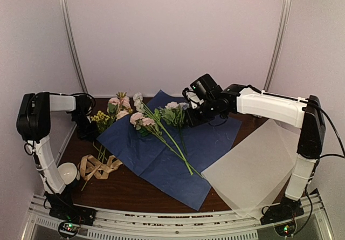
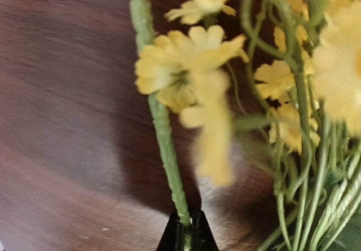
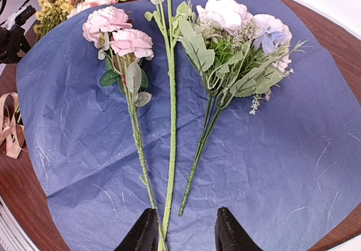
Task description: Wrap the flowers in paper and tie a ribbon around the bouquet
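Though blurred, left gripper [image 2: 186, 234] seemingly clamped on a flower stem [image 2: 163, 144]; right gripper [image 3: 183, 237] parted above paper [image 3: 271, 166].

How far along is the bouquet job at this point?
Early. Done: the paper lies flat with pink flowers and a white spray on it. In hand: the left gripper is shut on a green stem; the right gripper hangs open over the paper. Left: wrapping, and tying the ribbon, which lies loose.

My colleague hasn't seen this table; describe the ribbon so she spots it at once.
Start at the big central blue paper. Just left of it, on bare wood, lies the ribbon: a flat tan looped strip, unlike the stemmed flowers nearby.
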{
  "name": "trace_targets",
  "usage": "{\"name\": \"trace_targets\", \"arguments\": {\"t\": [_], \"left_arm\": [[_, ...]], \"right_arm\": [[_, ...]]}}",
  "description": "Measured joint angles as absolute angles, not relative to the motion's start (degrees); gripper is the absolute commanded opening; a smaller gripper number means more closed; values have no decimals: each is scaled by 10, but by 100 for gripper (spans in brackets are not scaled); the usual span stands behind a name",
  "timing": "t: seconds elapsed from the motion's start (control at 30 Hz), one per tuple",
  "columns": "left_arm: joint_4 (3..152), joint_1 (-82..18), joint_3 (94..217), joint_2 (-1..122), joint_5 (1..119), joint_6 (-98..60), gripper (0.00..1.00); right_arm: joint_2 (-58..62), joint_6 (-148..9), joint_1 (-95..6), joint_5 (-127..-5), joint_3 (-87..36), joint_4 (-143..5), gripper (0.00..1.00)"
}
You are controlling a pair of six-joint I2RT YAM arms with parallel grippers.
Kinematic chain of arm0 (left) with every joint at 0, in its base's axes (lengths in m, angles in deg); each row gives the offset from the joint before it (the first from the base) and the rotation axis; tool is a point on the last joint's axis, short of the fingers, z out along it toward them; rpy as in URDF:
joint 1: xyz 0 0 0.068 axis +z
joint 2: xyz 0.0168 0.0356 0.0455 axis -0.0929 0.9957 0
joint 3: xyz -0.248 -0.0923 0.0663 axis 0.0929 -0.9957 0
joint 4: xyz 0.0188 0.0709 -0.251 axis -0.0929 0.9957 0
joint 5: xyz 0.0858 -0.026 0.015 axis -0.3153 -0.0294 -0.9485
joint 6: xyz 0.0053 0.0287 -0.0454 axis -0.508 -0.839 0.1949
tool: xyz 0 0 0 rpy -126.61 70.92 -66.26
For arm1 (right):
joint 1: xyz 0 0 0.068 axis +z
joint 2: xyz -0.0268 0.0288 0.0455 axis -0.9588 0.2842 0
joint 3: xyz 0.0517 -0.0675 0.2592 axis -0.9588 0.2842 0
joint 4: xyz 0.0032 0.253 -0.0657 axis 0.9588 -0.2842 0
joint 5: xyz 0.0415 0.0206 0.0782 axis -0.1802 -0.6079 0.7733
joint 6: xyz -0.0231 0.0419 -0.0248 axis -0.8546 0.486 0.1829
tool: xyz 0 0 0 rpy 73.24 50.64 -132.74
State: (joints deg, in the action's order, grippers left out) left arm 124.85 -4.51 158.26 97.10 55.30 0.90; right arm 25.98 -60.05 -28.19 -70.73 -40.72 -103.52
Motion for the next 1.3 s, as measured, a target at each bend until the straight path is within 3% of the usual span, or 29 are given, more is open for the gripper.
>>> {"name": "trace_targets", "arguments": {"t": [0.2,0.43,0.63,0.87,1.13,1.23,1.3], "left_arm": [[1248,-45,1578,877,467,-15,0],[1230,-53,1659,720,382,-107,0],[1161,-121,1656,583,359,-189,0],[973,-277,1567,489,511,-189,0],[815,-394,1560,563,673,-125,0],[788,-407,1561,578,703,-112,0],[776,-409,1561,584,715,-105,0]], "right_arm": [[250,-607,-285,-709,-405,-1031,36],[248,-609,-285,-707,-405,-1031,37],[233,-606,-285,-659,-406,-999,38],[226,-573,-265,-489,-406,-842,43],[241,-476,-234,-406,-447,-629,50],[252,-461,-231,-395,-453,-587,49],[261,-458,-230,-395,-458,-582,42]]}}
